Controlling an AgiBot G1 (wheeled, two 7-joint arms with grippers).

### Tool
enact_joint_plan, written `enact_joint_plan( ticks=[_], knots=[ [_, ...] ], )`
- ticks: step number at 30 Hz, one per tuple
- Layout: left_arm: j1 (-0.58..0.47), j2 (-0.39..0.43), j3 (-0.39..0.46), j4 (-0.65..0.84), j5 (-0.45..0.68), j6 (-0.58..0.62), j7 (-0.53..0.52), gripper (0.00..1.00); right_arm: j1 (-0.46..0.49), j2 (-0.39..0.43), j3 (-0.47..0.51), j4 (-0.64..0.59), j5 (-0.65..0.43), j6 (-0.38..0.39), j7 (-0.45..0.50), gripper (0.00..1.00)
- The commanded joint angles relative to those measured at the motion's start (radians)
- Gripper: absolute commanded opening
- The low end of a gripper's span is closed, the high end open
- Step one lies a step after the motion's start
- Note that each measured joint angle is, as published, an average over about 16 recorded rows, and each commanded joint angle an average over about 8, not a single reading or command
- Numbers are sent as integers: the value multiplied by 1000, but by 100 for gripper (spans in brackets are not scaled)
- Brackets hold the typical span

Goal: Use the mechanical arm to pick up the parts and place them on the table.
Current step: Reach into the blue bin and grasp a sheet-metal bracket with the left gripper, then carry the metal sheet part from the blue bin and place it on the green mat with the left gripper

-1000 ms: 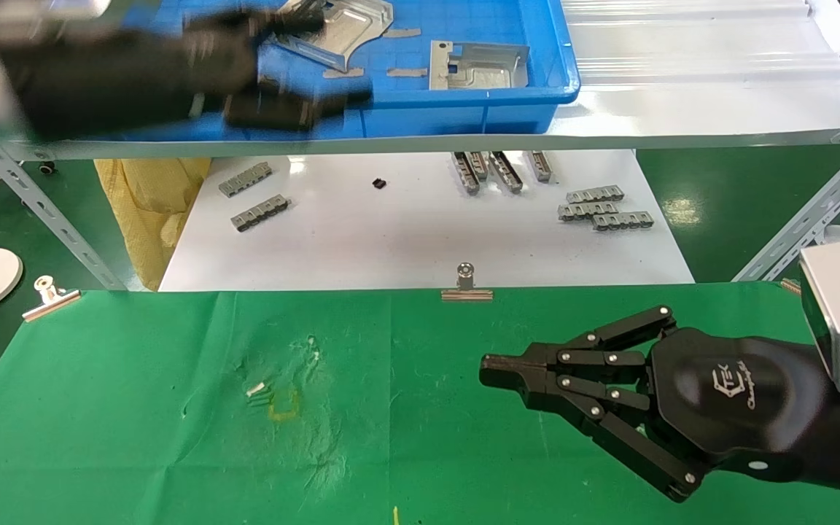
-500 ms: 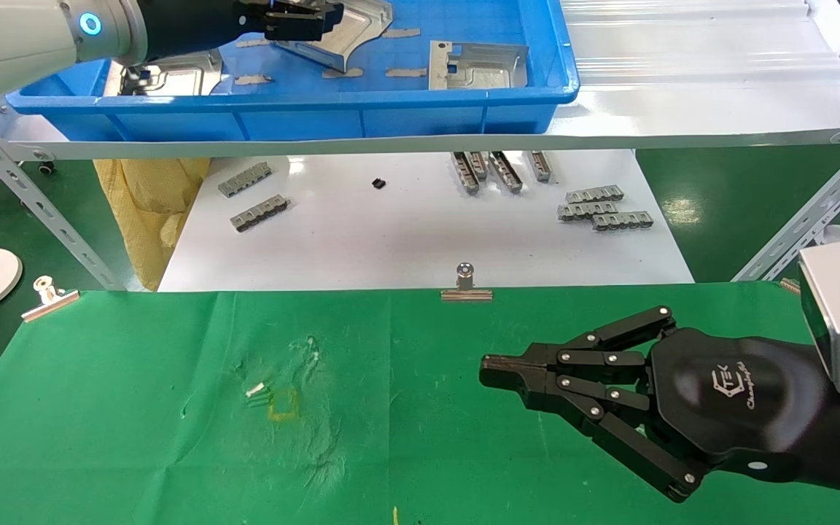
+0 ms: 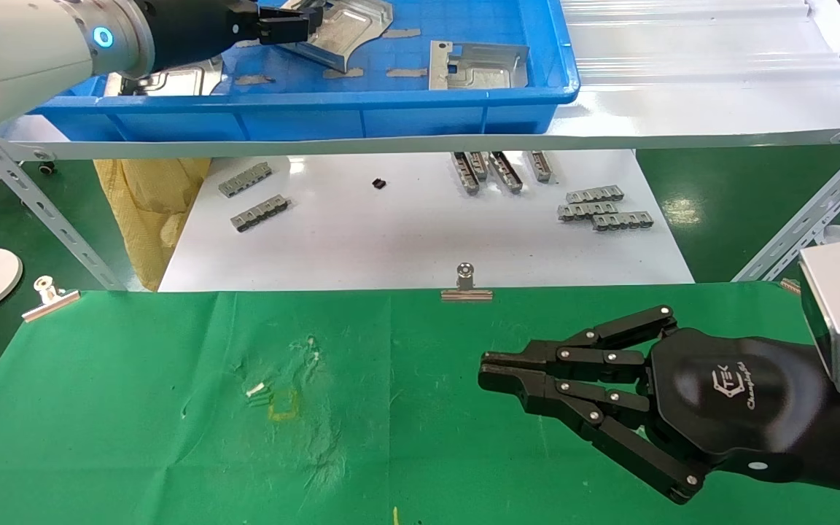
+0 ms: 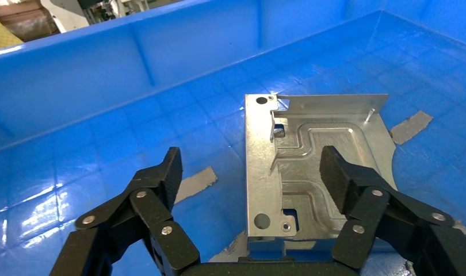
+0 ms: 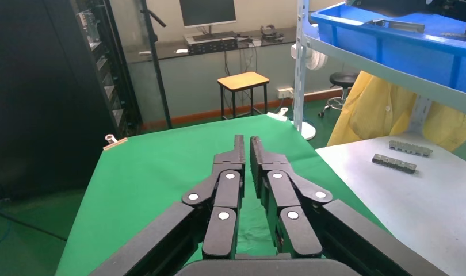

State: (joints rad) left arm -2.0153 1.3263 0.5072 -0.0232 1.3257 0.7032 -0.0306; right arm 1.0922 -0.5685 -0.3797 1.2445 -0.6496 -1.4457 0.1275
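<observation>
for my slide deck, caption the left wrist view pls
Open left tool poised over a silver part in the blue tray.

You are looking at the blue tray (image 3: 391,117) – its walls are hemming the left gripper (image 4: 251,172), fingers spread over a part (image 4: 300,172), bare floor alongside.
</observation>
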Motion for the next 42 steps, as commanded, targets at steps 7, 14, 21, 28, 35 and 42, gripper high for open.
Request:
enact_joint_plan(
  ticks=[7,14,21,28,35,42],
  knots=[
    [9,11,-4,0,-6,-22,-5,0,0,0,0,0,0,0,0,100],
    [14,15,-7,-10,-13,-35,-6,0,0,0,0,0,0,0,0,100],
    [22,19,-5,-18,-14,-48,-9,0,0,0,0,0,0,0,0,100],
    [15,17,-2,-24,-15,-50,-18,0,0,0,0,0,0,0,0,100],
    [-11,-8,-10,-41,-30,11,-5,0,0,0,0,0,0,0,0,100],
    [-20,-85,-32,-76,-69,241,48,0,0,0,0,0,0,0,0,100]
  ],
)
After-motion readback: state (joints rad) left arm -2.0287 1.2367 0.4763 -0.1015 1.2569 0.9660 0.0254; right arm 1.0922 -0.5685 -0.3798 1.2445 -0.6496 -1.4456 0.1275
